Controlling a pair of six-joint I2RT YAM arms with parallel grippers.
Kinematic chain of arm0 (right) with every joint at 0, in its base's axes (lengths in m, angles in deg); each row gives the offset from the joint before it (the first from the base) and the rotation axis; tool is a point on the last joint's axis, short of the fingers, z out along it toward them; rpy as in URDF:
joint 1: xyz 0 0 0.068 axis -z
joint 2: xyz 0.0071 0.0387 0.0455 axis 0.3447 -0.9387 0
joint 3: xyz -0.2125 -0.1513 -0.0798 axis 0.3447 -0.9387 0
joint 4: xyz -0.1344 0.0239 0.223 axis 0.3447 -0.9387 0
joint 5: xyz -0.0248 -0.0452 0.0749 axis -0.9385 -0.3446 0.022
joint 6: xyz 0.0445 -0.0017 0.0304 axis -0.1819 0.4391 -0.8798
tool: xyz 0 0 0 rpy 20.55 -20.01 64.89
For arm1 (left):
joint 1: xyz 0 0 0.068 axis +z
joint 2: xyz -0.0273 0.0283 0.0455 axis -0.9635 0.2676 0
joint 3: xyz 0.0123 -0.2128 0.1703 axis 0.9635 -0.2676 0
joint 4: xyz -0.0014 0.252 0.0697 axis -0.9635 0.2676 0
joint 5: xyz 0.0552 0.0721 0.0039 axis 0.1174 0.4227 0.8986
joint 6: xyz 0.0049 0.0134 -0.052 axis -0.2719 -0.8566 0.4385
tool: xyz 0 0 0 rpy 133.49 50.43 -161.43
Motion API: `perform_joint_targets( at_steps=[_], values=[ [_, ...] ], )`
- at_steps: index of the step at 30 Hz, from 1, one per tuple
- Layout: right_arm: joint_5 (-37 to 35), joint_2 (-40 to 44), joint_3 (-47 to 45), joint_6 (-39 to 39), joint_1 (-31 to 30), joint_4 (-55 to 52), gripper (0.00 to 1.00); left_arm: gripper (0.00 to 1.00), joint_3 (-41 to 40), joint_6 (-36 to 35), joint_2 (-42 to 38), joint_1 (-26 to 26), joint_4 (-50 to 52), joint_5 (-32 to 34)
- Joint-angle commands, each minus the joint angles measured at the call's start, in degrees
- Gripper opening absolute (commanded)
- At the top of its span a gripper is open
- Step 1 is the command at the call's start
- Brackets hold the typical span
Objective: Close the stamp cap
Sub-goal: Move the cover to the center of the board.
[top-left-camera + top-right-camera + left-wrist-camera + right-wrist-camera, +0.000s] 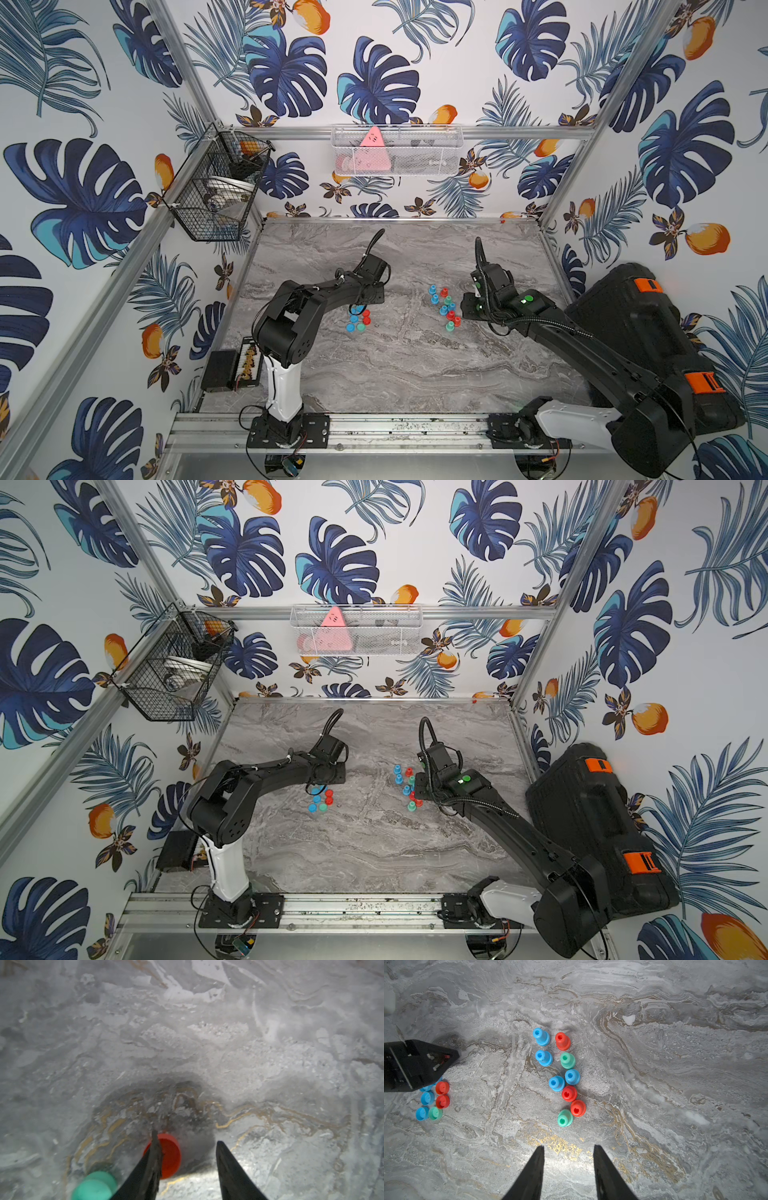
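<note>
The left end effector (186, 1137) hangs low over the loose caps (442, 1101) on the marble worktop (675, 1084), its jaws a little apart and gripping nothing; one finger covers the edge of a red cap (169, 1153), with a green cap (93, 1186) just beside. The right end effector (569, 1146), jaws also narrowly apart and empty, hovers near the standing stamps (569, 1093), which are well apart from the caps.
</note>
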State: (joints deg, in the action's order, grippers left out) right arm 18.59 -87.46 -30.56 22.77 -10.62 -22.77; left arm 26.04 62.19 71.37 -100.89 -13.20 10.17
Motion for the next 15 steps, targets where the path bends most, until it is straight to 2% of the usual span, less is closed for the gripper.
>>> perform_joint_targets(
  at_steps=[1, 15],
  values=[
    [-0.56, 0.84, 0.09, -0.69, -0.12, -0.99, 0.43, 0.47, -0.66, 2.26, 1.87, -1.71, 4.51, -4.54],
    [-1.40, 5.07, -0.50, -1.49, -0.06, -4.10, 0.43, 0.47, 2.52, 4.47, 4.88, -10.73, 5.28, -3.99]
  ],
)
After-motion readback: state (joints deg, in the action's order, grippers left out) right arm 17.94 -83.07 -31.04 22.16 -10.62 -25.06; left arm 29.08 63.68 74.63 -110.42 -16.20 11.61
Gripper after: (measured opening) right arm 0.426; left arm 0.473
